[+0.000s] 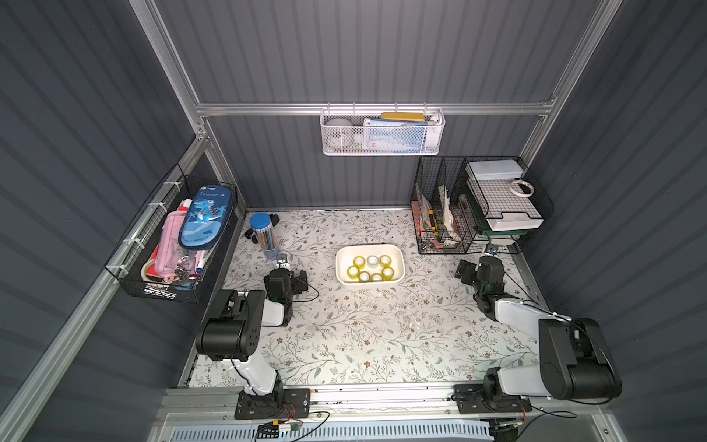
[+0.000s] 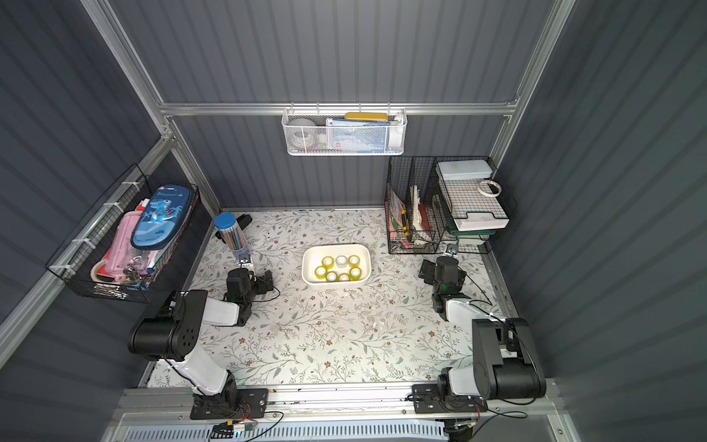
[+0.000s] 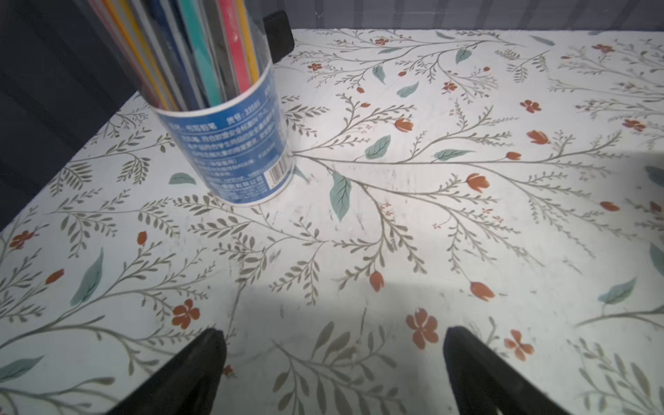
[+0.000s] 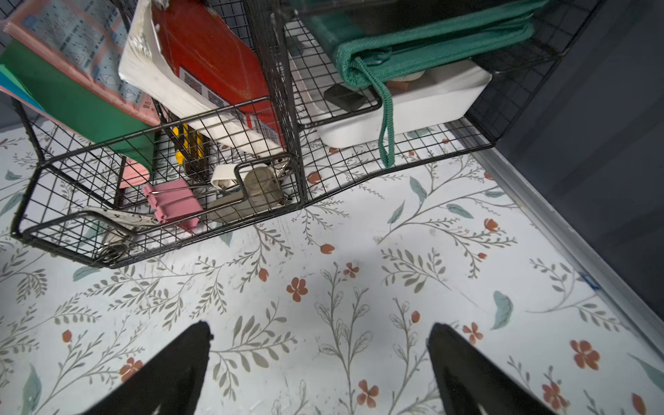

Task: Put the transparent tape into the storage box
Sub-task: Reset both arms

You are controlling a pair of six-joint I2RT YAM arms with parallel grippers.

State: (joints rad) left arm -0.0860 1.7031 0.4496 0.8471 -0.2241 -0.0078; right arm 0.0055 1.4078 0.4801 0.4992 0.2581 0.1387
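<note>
Mostly yellow-tinted, 7 tape rolls point(image 1: 364, 276) sit inside the white tub point(image 1: 367, 285).

Bench point(image 1: 363, 336): white ground printed with grey-green sprigs, teal leaves and rust-red flowers.
Storage box point(image 1: 367, 284): plain white.
Transparent tape point(image 1: 359, 261): six rolls tinted yellow, one colourless, all with pale cores.
Pencil tub point(image 3: 233, 143): blue label with white print, blue lid; the pencils are multicoloured.
Pencil case point(image 1: 206, 214): blue with a dinosaur motif.
Wire organiser point(image 4: 161, 230): black.
Left claw point(image 3: 332, 332) and right claw point(image 4: 319, 326): black.
Walls point(image 1: 344, 57): dark grey, ribbed.
</note>
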